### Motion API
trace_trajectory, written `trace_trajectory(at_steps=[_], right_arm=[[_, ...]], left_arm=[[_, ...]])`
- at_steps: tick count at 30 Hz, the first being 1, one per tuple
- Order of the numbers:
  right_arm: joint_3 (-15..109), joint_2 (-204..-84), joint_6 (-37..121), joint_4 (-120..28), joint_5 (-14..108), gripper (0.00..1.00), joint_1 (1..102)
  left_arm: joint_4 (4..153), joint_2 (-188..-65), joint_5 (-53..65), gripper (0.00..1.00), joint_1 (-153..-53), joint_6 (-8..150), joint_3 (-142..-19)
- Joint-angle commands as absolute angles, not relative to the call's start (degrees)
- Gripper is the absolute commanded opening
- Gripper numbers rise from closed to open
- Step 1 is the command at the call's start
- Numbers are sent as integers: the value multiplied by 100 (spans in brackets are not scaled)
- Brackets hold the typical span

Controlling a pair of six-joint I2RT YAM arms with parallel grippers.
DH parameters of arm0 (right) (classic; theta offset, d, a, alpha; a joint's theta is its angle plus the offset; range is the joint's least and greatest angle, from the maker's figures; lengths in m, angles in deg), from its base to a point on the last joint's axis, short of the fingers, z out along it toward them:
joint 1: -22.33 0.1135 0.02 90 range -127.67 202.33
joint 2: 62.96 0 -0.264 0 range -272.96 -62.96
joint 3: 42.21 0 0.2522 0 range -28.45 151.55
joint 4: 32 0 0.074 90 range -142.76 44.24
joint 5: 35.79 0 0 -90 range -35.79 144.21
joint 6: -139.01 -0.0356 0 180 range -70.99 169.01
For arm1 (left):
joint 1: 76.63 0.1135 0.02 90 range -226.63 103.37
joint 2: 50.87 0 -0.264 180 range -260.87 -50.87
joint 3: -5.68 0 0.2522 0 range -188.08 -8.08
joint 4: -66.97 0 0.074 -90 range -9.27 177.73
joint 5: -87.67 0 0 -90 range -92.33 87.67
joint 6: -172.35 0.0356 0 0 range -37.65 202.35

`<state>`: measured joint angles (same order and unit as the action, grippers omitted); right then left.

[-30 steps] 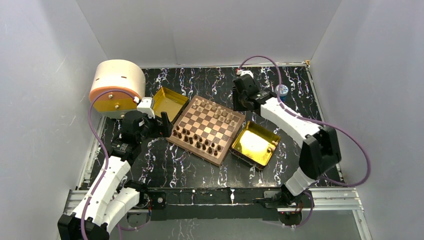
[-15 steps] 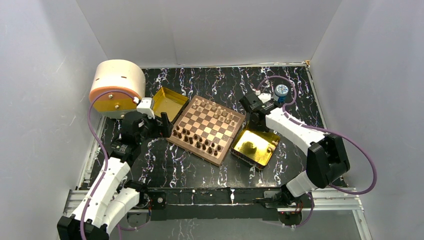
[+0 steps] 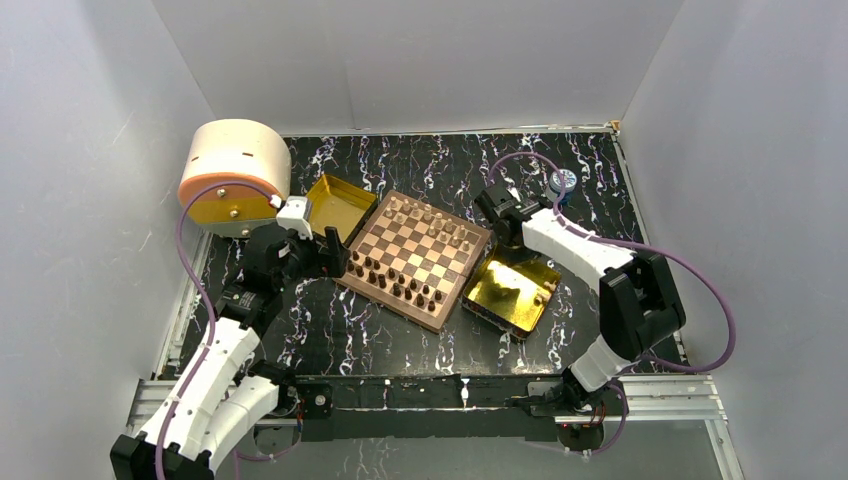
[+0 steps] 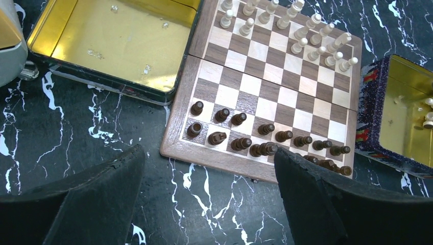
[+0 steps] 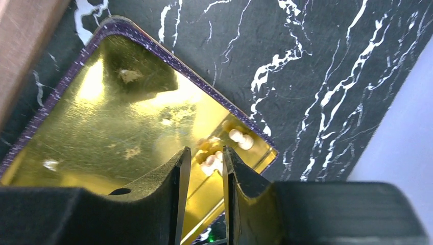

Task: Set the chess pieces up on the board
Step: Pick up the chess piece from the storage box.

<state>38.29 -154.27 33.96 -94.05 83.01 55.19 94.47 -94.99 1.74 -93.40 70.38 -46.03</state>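
**Top view.** board [image 3: 415,262] lying askew at the middle of the bench [image 3: 420,165], flanked by two gold trays: left tray [image 3: 338,205] just beside its left corner, right tray [image 3: 500,290] close against its right edge.

**Left wrist view.** dark chess pieces [image 4: 265,129] in two rough ranks along the board edge nearer the arms, some crowded together, all upright. light chess pieces [image 4: 300,45] along the far edge, ranks not yet full. Off the board's near corner, left gripper [image 4: 210,199] hovering, jaws spread wide and empty.

**Right wrist view.** stray light pieces [image 5: 237,138] huddled in the far corner of the right tray, touching one another and the wall. Above them, right gripper [image 5: 204,158] aimed at the huddle, jaws apart by only a narrow slot, nothing clamped between them.

**Step, as judged.** Fetching one more light piece from the tray.

**Hazards from here.**
- Pinching two pieces at once, because of their contact in the corner.
- Knocking a piece flat or jamming it against the wall, because of the slim margin of so narrow a slot.
- Striking the tray rim on descent, because of the huddle's closeness to it.
- Losing a tiny rounded piece in the lift.
- Later, toppling neighbours at placement, given the tight ranks.
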Motion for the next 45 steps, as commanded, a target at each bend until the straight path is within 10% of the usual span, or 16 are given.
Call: trace_trajectory(at_steps=[1,45], right_arm=[[3534,-15044,4439,-9307,8476,37,5525],[2564,-15524,5683,-8971,8194,38,5524]], left_arm=[[9385,-9375,170,94,-9459,7101,-4614],[9440,-9261,65,94,-9816,7135,-4634]])
